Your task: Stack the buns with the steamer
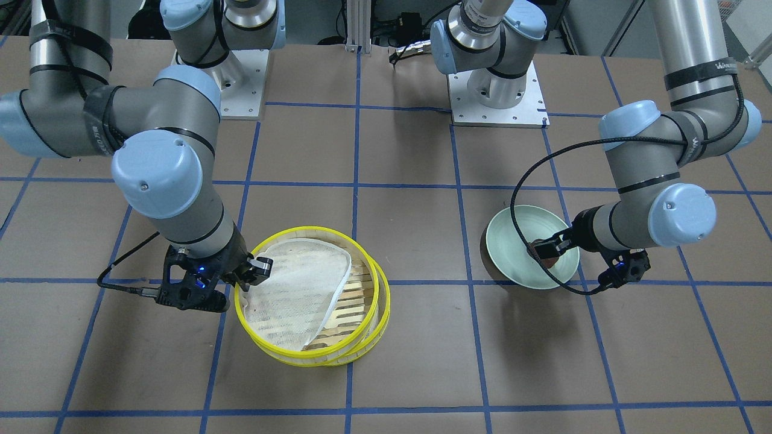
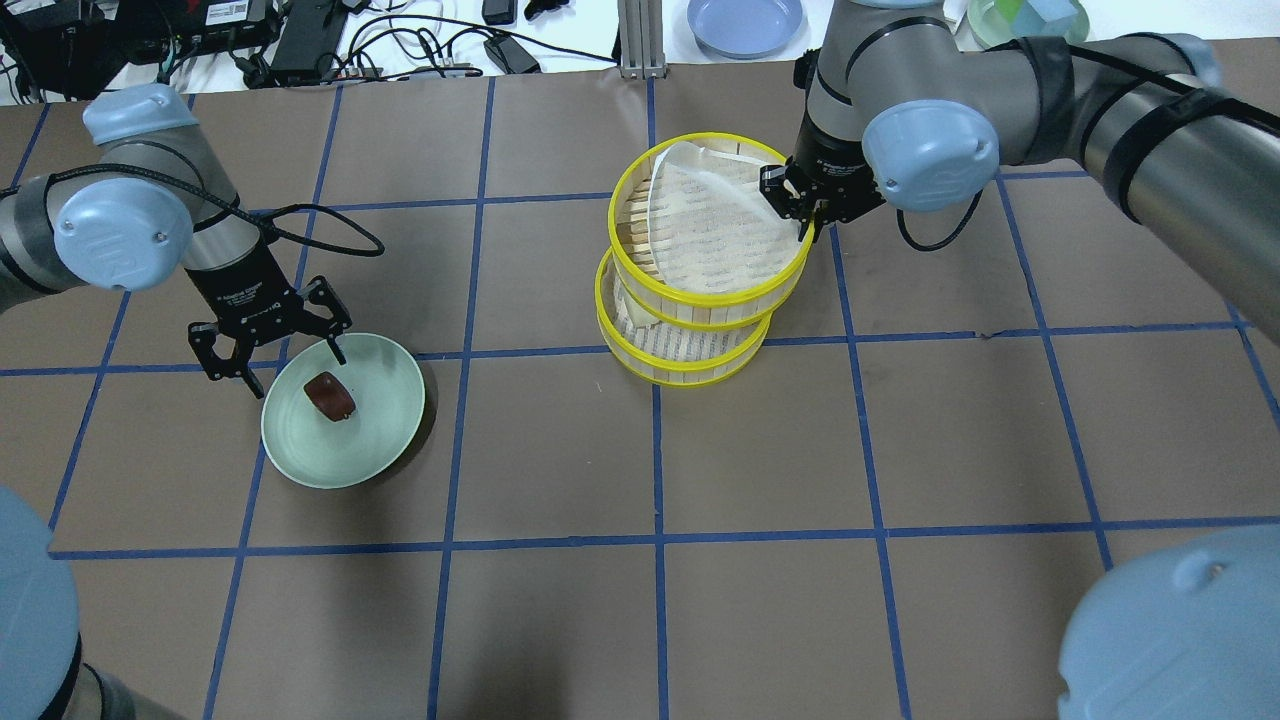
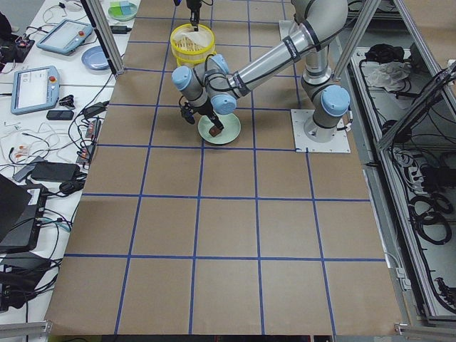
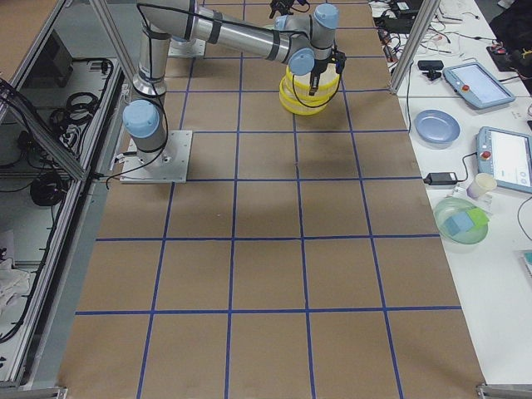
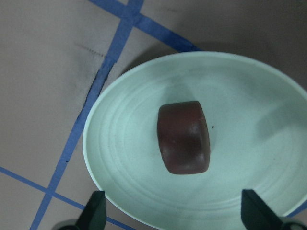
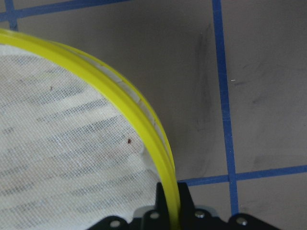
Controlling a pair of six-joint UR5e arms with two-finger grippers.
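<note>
Left arm: tool hangs low over the near edge of the pale green dish, fingers spread wide, nothing between them. The wrist view shows both fingertips apart at the bottom of the picture, with the dish rim under them.

Dark reddish-brown bun lies on its side near the middle of the dish, touching neither finger. From the front camera it is mostly hidden behind the tool, with only a sliver of brown showing.

Dish sits on the brown papered surface, straddling a blue tape line, well apart from the steamer stack.

Right arm: tool pressed together on the yellow rim of the upper steamer tier, on the side nearest that arm. The wrist view shows the rim running straight down into the gap between the fingers, one inside the wall and one outside.

Upper tier stands over the lower steamer tier, not squarely: in the front view the lower rim peeks out along one side as a yellow crescent. Cannot tell whether the upper one rests fully on it or is held slightly off.

White mesh liner in the upper tier is bunched toward the tool's side, leaving bare wooden slats on the far side. A second bit of white liner shows inside the lower tier at the exposed edge
</note>
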